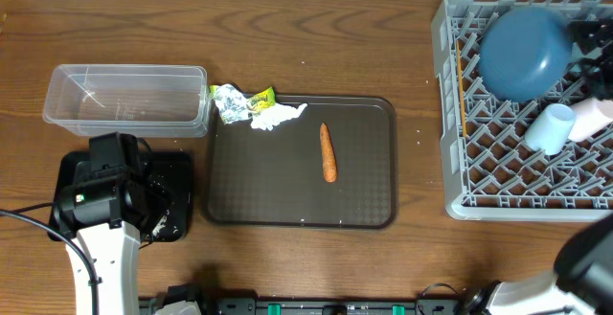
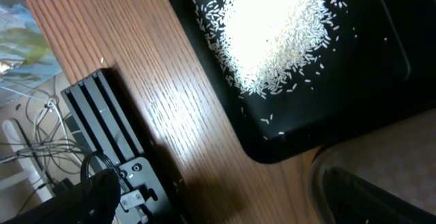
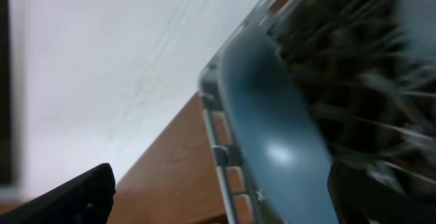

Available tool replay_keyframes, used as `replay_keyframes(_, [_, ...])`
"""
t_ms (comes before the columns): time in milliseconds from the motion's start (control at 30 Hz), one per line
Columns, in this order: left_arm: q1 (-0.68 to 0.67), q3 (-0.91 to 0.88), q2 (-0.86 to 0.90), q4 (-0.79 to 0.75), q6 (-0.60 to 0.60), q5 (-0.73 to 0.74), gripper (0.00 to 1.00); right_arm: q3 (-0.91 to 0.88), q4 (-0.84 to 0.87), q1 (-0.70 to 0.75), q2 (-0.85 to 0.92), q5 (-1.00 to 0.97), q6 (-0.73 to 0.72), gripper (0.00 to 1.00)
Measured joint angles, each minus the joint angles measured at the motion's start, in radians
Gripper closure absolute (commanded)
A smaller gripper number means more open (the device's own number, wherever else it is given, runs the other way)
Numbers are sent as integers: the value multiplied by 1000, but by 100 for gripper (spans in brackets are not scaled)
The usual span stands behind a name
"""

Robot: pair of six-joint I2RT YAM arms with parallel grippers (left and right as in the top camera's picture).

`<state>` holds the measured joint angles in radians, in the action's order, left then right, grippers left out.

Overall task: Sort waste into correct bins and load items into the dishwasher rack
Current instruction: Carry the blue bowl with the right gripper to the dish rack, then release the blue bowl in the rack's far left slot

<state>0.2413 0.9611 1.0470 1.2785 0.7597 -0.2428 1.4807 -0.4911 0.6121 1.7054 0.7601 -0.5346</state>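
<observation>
The grey dishwasher rack (image 1: 450,114) stands at the right. In it leans the large dark-blue bowl (image 1: 522,52), with the small light-blue cup (image 1: 549,129) and white cup (image 1: 594,119) beside it. A thin wooden chopstick (image 1: 463,85) lies along its left side. My right gripper (image 3: 231,197) is open, its fingers either side of the dark-blue bowl (image 3: 272,135) at the rack rim (image 3: 216,125). My left gripper (image 2: 225,203) hangs open over the table by the black tray (image 2: 327,108), which holds white rice (image 2: 272,33). The carrot (image 1: 328,152), wrapper (image 1: 235,100) and tissue (image 1: 278,116) lie on the brown tray.
The clear tub (image 1: 124,98) stands at the back left, above the black tray (image 1: 177,186), which my left arm (image 1: 101,195) partly covers. The dark brown serving tray (image 1: 364,200) fills the table's middle. Cables and a black bracket (image 2: 109,129) hang off the front edge.
</observation>
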Motion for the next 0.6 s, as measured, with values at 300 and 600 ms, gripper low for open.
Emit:
replay_keyframes(300, [0,0,0,0,0,0,2,61,-226,-52,-268,-309,47,1])
replay_keyframes(600, [0,0,0,0,0,0,2,61,-403,-214,-378,-248,56,1])
